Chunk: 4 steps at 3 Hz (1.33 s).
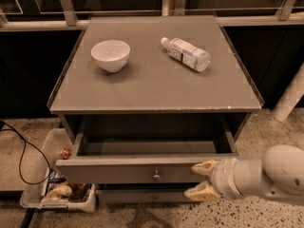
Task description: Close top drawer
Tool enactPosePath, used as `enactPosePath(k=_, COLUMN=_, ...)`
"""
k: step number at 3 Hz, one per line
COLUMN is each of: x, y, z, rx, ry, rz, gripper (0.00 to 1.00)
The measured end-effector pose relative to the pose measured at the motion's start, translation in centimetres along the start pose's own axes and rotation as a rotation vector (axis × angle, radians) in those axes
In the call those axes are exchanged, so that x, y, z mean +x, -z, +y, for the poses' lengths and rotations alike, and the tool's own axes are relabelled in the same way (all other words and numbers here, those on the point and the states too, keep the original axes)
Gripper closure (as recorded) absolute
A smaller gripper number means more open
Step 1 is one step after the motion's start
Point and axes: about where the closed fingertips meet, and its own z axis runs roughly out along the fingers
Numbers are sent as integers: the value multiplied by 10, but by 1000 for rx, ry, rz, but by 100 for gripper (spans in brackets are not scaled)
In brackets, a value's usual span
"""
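Below the counter (156, 87), your top drawer (118, 170) stands partly out. The end effector (201, 180), fingers apart, sits at its front; most of the push is done.

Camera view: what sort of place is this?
Probably an indoor lab or test area: speckled floor, a loose cable and a bin of clutter beside the cabinet. The gripper is at the top drawer, right side.

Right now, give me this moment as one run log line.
top drawer: partly open | hand: open, at right end of drawer front | cabinet top: bowl, bottle on its side
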Motion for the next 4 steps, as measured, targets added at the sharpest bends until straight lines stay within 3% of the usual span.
enactPosePath(k=1, x=0, y=-15, z=-51, rx=60, ry=0, rz=31, gripper=66)
enactPosePath(k=2, x=0, y=-14, z=-50, rx=61, ry=0, rz=32, gripper=89)
enactPosePath(k=3, x=0, y=-14, z=-50, rx=61, ry=0, rz=32, gripper=86)
enactPosePath(k=4, x=0, y=-14, z=-50, rx=61, ry=0, rz=32, gripper=62)
